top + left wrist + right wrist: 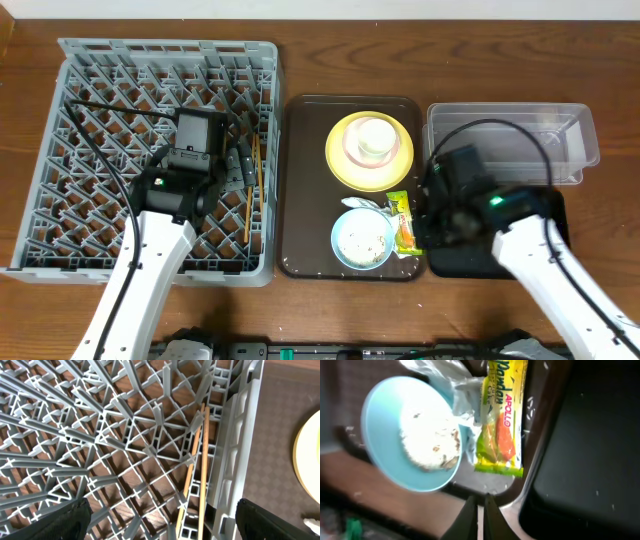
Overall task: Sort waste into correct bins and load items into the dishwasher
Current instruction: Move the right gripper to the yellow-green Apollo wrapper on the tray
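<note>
- Step in hand: sorting the waste. My right end effector (479, 510) hovers over the rim of the wide brown serving tray (305, 180), just short of the green-and-orange foil snack wrapper (500, 425). Its fingers are pressed close together and pinch nothing.
- My left end effector (162, 522) hangs over the large grey plastic lattice dish rack (100, 100), fingers spread wide and empty. The thin wooden chopsticks (202, 460) lie below it against the rack's right wall, so I judge that item loaded.
- Next move, in my judgement: spread the right fingers, descend on the wrapper and pinch it. The shallow black rectangular tray (585, 460) lies just beside the wrapper, across the rim. The wrapper lies flat, so the grasp calls for a low approach.
- Count, waste:
  - one wrapper
  - one crumpled piece of clear plastic (362, 203), touching the bowl's rim
  - a patch of white rice-like crumbs (427, 435) inside the bowl
- Count, items:
  - two chopsticks
  - one round yellow plate (345, 170)
  - one pale cup (372, 140) standing in a pink dish on the plate
  - one light blue bowl (410, 435)
- Count, bins: two, the black tray and one clear plastic rectangular tub (510, 135), both on the desk (600, 60).
- Plate, cup and bowl are not yet in the rack.
</note>
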Tool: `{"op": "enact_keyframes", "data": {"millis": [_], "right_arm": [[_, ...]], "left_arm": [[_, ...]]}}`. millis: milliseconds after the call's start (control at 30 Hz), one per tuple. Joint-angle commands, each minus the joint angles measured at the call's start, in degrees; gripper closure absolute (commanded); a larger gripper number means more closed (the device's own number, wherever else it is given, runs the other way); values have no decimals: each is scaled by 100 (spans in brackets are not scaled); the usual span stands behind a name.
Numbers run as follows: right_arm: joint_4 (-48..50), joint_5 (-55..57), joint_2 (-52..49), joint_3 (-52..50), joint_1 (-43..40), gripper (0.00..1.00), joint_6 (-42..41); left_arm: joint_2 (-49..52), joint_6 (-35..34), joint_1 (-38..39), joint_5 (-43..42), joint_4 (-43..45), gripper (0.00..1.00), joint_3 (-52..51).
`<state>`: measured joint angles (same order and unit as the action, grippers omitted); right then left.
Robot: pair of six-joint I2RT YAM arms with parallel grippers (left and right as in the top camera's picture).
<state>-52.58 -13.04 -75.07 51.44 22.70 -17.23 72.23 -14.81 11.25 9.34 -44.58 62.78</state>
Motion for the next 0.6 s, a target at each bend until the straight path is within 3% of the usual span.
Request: {"op": "enact_keyframes", "data": {"millis": [0, 167, 400, 567], "right_arm": [[678, 787, 4, -428, 487, 99, -955], [1803, 994, 4, -1012, 1117, 98, -1585], [2052, 2109, 4, -1220, 1692, 99, -1832], [2295, 2269, 4, -1220, 1880, 99, -1860]], "left_arm": [[11, -9, -35, 26, 0, 7, -2], [11, -9, -35, 28, 0, 7, -2], [11, -9, -35, 26, 0, 7, -2], [11, -9, -35, 26, 0, 7, -2]]}}
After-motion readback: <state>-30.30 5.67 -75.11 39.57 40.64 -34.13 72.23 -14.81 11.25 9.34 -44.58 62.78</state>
